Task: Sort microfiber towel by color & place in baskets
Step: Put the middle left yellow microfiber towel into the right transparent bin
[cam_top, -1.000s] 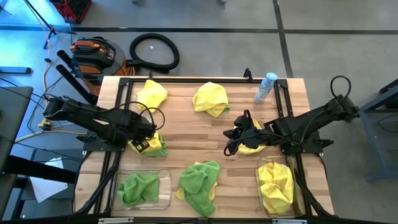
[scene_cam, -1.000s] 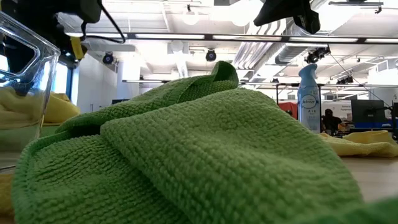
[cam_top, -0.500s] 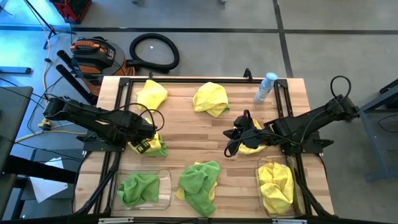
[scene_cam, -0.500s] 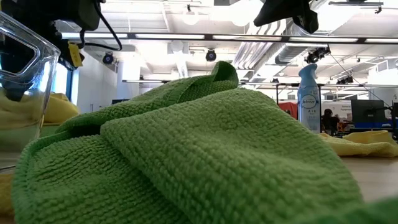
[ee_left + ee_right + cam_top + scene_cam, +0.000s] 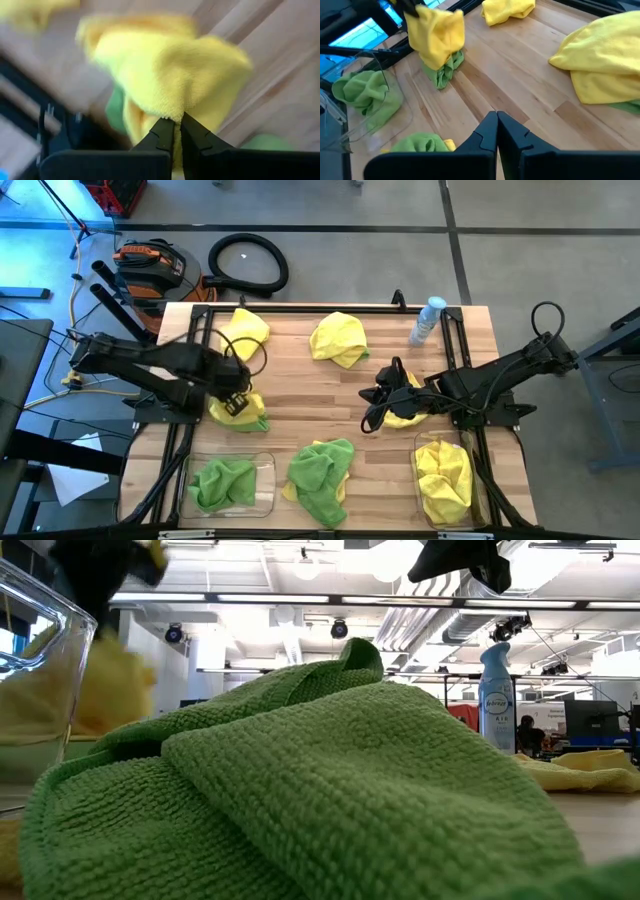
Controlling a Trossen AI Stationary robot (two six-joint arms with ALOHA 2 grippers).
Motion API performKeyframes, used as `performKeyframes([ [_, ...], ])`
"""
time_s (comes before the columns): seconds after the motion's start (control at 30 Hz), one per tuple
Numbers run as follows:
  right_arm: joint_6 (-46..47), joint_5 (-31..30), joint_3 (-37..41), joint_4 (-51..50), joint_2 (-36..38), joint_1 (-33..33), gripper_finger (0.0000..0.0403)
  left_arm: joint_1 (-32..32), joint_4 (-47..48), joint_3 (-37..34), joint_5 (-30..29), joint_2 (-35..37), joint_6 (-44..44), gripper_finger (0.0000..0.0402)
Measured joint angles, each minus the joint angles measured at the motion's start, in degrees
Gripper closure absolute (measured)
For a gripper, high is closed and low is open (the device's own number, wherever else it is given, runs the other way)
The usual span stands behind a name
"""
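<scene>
A fuzzy yellow towel (image 5: 170,65) is pinched between the fingers of the left gripper (image 5: 176,131) and hangs in soft folds over the left side of the bench (image 5: 300,395), with a green towel (image 5: 444,70) bunched on the wood just beneath it. In the near left basket (image 5: 262,498) a crumpled lime green cloth (image 5: 222,482) is seen, and in the near right basket (image 5: 480,498) a bright yellow cloth (image 5: 444,478) is folded on itself. Between the baskets a green heap (image 5: 322,475) is spread over a yellow edge, its looped pile filling the low view. Two more yellow towels are left at the far side, one to the left (image 5: 245,330) and one near the middle (image 5: 338,338). The right gripper (image 5: 496,131) is held right of centre with its fingers pressed together on nothing, above another yellow towel (image 5: 408,416). A spray bottle (image 5: 427,320) stands at the far right.
</scene>
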State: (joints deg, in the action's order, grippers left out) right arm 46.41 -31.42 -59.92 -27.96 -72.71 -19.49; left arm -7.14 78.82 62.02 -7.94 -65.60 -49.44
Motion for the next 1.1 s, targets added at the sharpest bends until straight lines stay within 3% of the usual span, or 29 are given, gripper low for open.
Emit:
performKeyframes([
  [0.2, -5.21, -0.15, 0.02, 3.73, 0.00, 0.96, 0.0402, 0.41, -1.23, 13.98, -7.93, 0.00, 4.72, 0.0401],
  [0.5, -17.38, 0.27, 0.02, 16.52, 0.00, 5.00, 0.0383, 1.93, -10.58, 25.16, -9.11, -4.46, 9.25, 0.0401],
  [0.87, -37.62, 1.18, -5.64, 23.27, -0.13, 6.38, 0.0266, 3.89, -20.26, 32.66, -0.17, -20.08, 17.08, 0.0401],
  [1.1, -40.91, 2.16, -6.01, 22.54, -0.16, 6.38, 0.0202, 5.40, -22.84, 41.94, 3.19, -28.62, 21.15, 0.0401],
])
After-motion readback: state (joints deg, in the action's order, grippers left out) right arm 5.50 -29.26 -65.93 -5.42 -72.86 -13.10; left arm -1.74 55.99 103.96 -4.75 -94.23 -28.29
